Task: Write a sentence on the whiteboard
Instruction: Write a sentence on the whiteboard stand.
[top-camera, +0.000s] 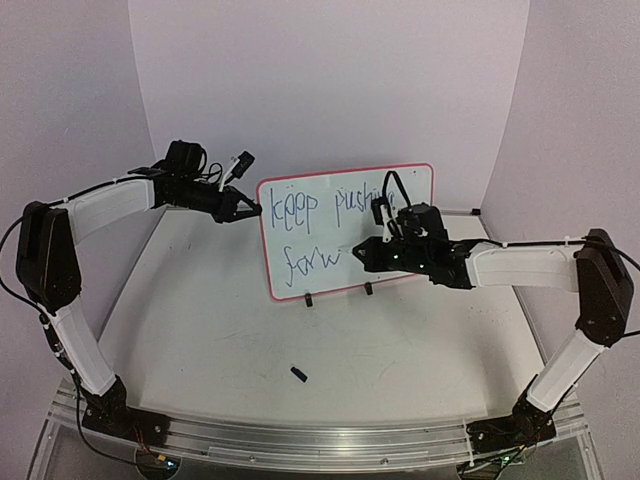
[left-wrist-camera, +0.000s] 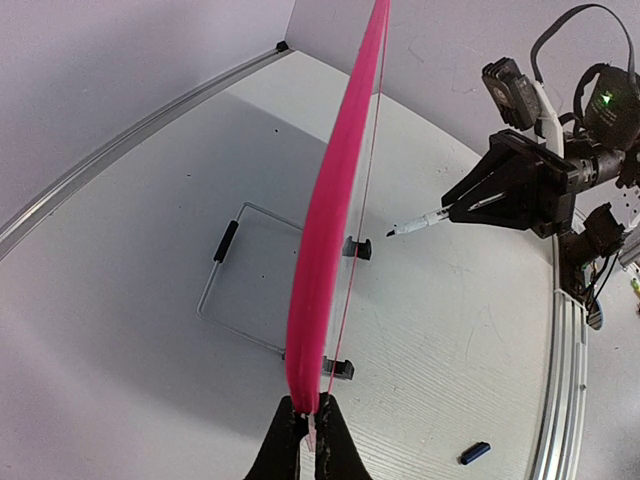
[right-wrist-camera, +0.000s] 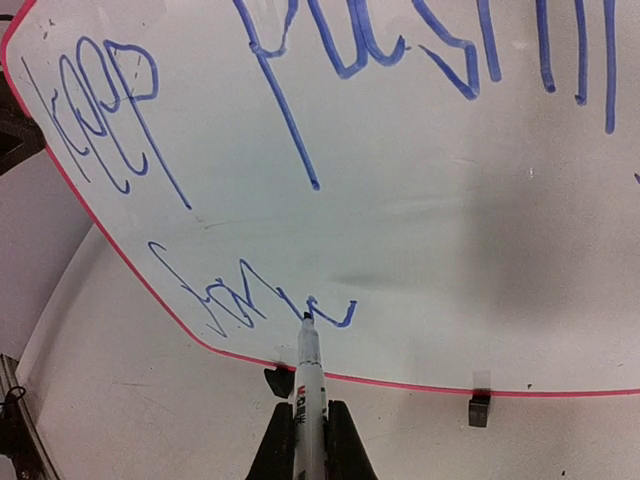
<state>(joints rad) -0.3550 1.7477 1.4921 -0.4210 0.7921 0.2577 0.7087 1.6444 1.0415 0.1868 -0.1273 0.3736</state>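
White desk (top-camera: 220, 330), lilac walls: left gripper (left-wrist-camera: 308, 415) clamps the whiteboard (top-camera: 325, 238) edge, right gripper (right-wrist-camera: 310, 412) clenches a marker (right-wrist-camera: 308, 352), the sentence (right-wrist-camera: 232, 300) standing at "forw"; next, I'd judge, an "a" just beside it.

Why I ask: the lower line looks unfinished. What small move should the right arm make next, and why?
Probably slide the white marker slightly rightward along the white, red-rimmed whiteboard and begin the "a": the blue handwritten lettering on the lower line reads only "forw", the tip sits by the w, and the left fingers pinch the rim, steadying it.

pale lilac walls (top-camera: 330, 80) (white table (top-camera: 200, 330))
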